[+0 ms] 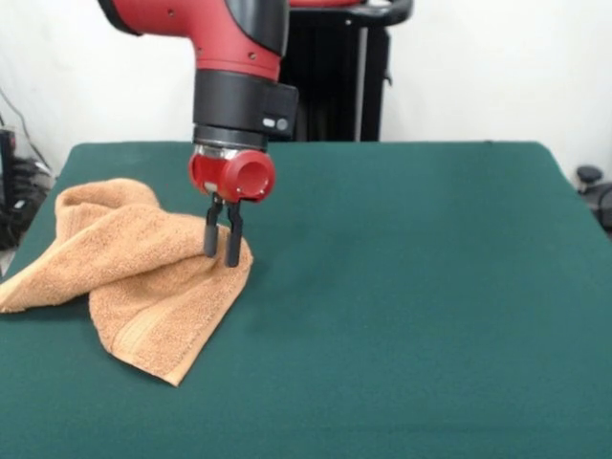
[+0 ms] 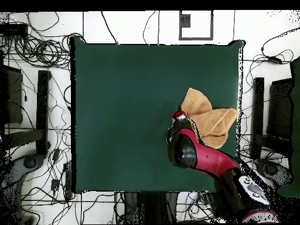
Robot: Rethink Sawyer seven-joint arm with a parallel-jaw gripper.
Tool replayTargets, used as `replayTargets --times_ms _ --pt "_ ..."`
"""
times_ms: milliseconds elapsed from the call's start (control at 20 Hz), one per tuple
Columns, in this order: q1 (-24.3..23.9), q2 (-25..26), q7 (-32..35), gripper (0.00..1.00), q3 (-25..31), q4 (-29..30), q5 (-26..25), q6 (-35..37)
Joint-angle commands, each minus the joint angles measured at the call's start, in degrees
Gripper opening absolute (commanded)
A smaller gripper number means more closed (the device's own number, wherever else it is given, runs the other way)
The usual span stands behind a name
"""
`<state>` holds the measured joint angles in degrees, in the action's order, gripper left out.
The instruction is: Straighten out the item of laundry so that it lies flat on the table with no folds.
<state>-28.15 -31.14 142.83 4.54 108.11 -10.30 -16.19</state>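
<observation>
Towel [image 1: 134, 273]: orange-tan terry cloth, front view, crumpled and folded over itself at the picture's left part of the green table [image 1: 411, 287]. One corner hangs toward the near edge, showing a woven band stripe; another flap runs out to the left table edge; a rolled hump sits behind. My gripper [image 1: 221, 246]: two dark fingers pointing down, set close together with a narrow gap, tips at the towel's right-hand corner. Whether cloth is pinched between them I cannot tell. Red wrist and black collar directly above.

Overhead view: towel [image 2: 208, 120] bunched in an irregular shape near the table's [image 2: 129, 117] right edge, roughly mid-depth. My arm [image 2: 202, 157] reaches in from the bottom right, its head covering the towel's lower-left part; fingers hidden here.
</observation>
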Motion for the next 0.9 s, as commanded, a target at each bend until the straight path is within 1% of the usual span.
replayTargets --times_ms 50,200,400,500,600,700,800,900 --pt "3.4 -1.9 2.9 1.00 -2.3 -1.8 3.7 9.7" --pt "3.3 -3.6 2.0 1.00 -4.2 -0.9 2.4 11.4" --pt "3.4 -4.2 1.0 1.00 -6.1 -0.6 0.9 13.3" --pt "2.8 -4.1 0.5 1.00 -5.8 -0.6 0.0 14.0" --pt "1.8 -3.7 0.9 1.00 -4.8 -0.4 -0.9 12.8" --pt "0.7 -2.7 2.1 1.00 -3.6 0.0 -2.0 9.0" --pt "0.0 -1.2 2.5 1.00 -3.2 0.0 -2.7 6.8" --pt "0.0 0.7 2.4 1.00 -3.5 -0.5 -2.8 6.1"
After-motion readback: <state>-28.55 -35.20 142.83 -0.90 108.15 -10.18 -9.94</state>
